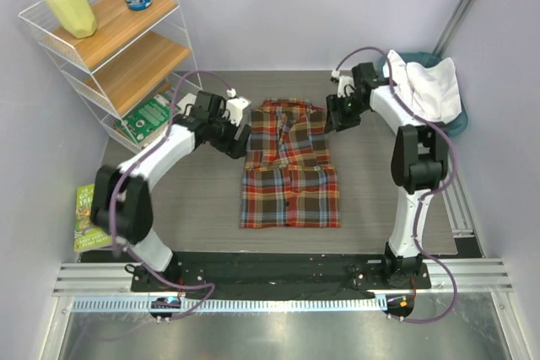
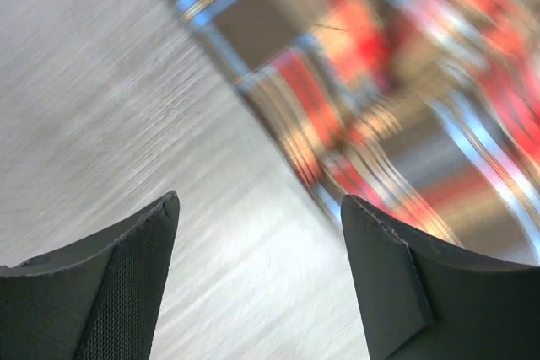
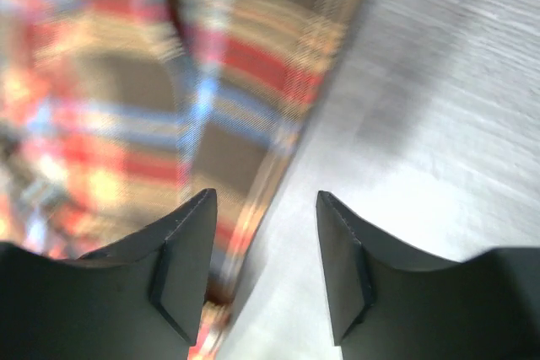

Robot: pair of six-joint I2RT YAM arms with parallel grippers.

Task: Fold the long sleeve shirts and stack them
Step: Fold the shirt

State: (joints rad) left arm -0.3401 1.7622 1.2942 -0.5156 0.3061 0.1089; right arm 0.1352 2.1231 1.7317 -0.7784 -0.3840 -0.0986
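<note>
Grey table (image 1: 207, 208) holds the plaid shirt (image 1: 291, 170); left gripper (image 2: 260, 200) and right gripper (image 3: 266, 194) flank it, spread, apparently empty.

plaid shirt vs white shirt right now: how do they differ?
Colour: the plaid shirt is red, orange and brown checks; the white shirt is plain. Pose: the plaid shirt lies flat in a tidy rectangle; the white shirt is bunched up. Place: the plaid shirt is in the middle of the table; the white shirt hangs over the teal basket at the far right corner. Both are soft cloth.

plaid shirt (image 2: 405, 82) blurred in wrist views, basket (image 1: 458, 126) mostly under white shirt (image 1: 430, 90)
</note>
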